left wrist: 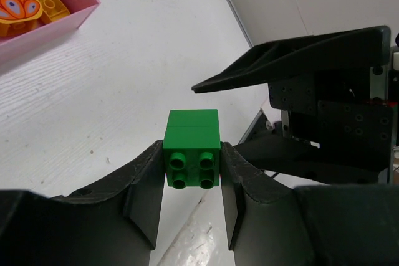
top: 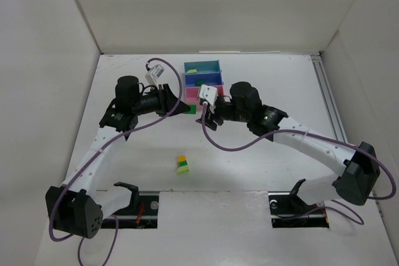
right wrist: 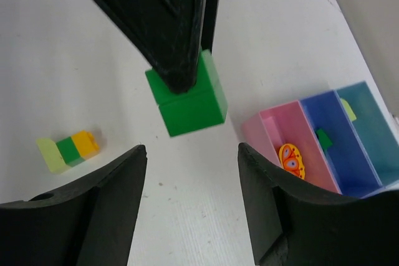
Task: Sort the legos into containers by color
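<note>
The dark green lego [left wrist: 192, 147] hangs above the bench's far middle, just short of the pink tray [right wrist: 255, 135], pinched by the left pincer [left wrist: 192, 182]. The right pincer [right wrist: 190, 154] stands spread beside it, holding nothing. A dark green piece [right wrist: 323, 138] lies in the blue tray [right wrist: 340, 157], so the lego likely belongs there. Bring the right pincer in to close on it, carry it over the pink wall, centre it, and release low.

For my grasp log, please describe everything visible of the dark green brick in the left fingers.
The dark green brick is glossy plastic, with four studs on one face and a seam across its middle, perhaps two bricks joined. The left fingers clamp two opposite sides. It is near the pink tray.
</note>
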